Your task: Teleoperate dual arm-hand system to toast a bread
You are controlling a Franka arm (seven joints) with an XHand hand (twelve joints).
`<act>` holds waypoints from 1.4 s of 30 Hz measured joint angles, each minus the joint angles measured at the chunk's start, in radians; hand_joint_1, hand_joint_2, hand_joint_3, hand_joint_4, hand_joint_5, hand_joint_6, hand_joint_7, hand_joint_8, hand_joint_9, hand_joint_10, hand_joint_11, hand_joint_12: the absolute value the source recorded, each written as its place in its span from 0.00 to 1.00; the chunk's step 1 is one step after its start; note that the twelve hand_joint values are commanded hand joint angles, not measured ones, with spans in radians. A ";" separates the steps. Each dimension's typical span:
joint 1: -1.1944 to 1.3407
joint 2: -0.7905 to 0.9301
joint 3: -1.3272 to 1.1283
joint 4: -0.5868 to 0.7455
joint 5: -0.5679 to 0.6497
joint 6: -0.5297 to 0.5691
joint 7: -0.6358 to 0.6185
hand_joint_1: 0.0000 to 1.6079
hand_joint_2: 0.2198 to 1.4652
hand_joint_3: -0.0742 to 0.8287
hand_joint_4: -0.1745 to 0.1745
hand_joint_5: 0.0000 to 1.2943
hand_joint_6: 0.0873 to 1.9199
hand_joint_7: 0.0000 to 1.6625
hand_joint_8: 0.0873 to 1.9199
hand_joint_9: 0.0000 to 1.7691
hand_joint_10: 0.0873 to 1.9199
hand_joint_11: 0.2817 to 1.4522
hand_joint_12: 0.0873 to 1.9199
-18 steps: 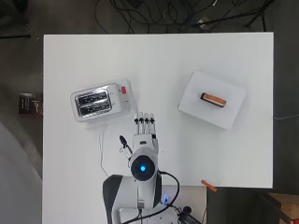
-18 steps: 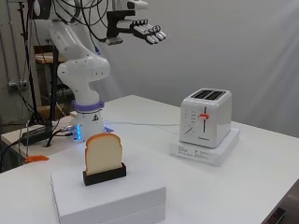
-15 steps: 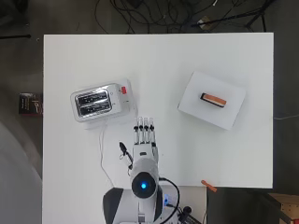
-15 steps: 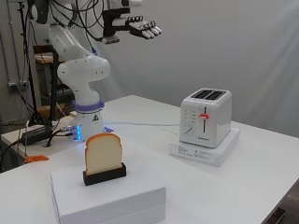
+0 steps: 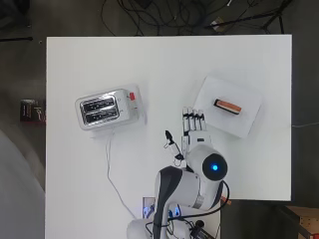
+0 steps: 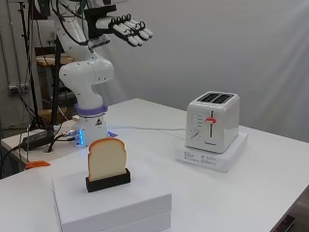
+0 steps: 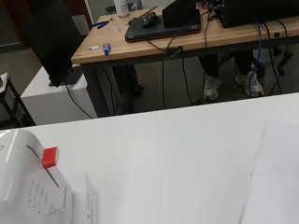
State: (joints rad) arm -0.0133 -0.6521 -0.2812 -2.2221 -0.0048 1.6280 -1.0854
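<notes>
- The hand (image 6: 126, 28) hangs high above the white counter (image 5: 164, 64) at the upper left of the side view, palm down, its fingers (image 5: 193, 119) stretched out straight and holding nothing.
- In the overhead view the hand sits low in the middle of the frame, between the toaster and the white box, touching neither.
- The slice of bread (image 6: 106, 158) stands upright in a small black holder (image 6: 108, 180) on top of a white box (image 6: 116, 205), at the lower left of the side view; in the overhead view it lies at centre right.
- The white toaster (image 5: 105, 108) stands on a flat white base (image 6: 212, 154) at centre left of the overhead view, both slots empty, its red lever (image 6: 210, 120) up near the top of its track.
- A white cord (image 5: 110, 169) runs from the toaster toward the bottom of the overhead view.
- The wrist view shows a corner of the toaster with the red lever at lower left.
</notes>
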 joint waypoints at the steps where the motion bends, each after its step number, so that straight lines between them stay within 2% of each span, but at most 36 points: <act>1: -0.003 0.073 -0.023 0.039 -0.001 -0.001 -0.020 0.09 0.75 0.09 0.50 0.19 0.00 0.20 0.00 0.25 0.00 0.12 0.00; 3: -0.012 0.211 -0.073 0.125 -0.002 -0.003 -0.066 0.08 0.74 0.08 0.49 0.20 0.00 0.20 0.00 0.25 0.00 0.12 0.00; 6: -0.026 0.320 -0.111 0.207 0.007 -0.028 -0.114 0.09 0.70 0.06 0.51 0.20 0.00 0.21 0.00 0.24 0.00 0.10 0.00; 10: -0.004 0.301 -0.155 0.306 -0.026 -0.082 -0.077 0.15 0.56 0.06 0.65 0.15 0.00 0.20 0.00 0.23 0.00 0.09 0.00; 13: -0.036 0.244 -0.130 0.407 -0.025 -0.134 -0.087 0.19 0.50 0.06 0.68 0.12 0.00 0.18 0.00 0.22 0.00 0.10 0.00; 16: -0.096 0.266 -0.099 0.494 -0.024 -0.180 -0.119 0.21 0.48 0.06 0.69 0.12 0.00 0.17 0.00 0.22 0.00 0.10 0.00; 21: -0.212 0.608 -0.039 0.664 -0.021 -0.271 -0.166 0.22 0.47 0.06 0.72 0.13 0.00 0.17 0.00 0.23 0.00 0.11 0.00; 25: -0.278 0.940 -0.007 0.747 -0.019 -0.315 -0.195 0.21 0.50 0.08 0.74 0.15 0.00 0.18 0.00 0.24 0.00 0.12 0.00; 27: -0.300 1.065 0.000 0.762 -0.016 -0.325 -0.212 0.21 0.50 0.09 0.74 0.14 0.00 0.18 0.00 0.24 0.00 0.12 0.00; 29: -0.313 1.117 0.001 0.757 -0.010 -0.320 -0.228 0.22 0.50 0.09 0.73 0.14 0.00 0.18 0.00 0.25 0.00 0.13 0.00; 34: -0.333 1.053 0.008 0.681 -0.010 -0.266 -0.253 0.23 0.51 0.09 0.74 0.21 0.00 0.22 0.00 0.29 0.00 0.18 0.00; 38: -0.319 0.975 0.015 0.585 -0.151 -0.212 -0.244 0.23 0.52 0.09 0.71 0.22 0.00 0.22 0.00 0.30 0.00 0.18 0.00; 42: -0.311 0.966 0.013 0.559 -0.284 -0.207 -0.229 0.22 0.53 0.09 0.67 0.21 0.00 0.22 0.00 0.29 0.00 0.18 0.00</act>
State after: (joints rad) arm -0.3239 0.3134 -0.2680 -1.6634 -0.2892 1.4209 -1.3148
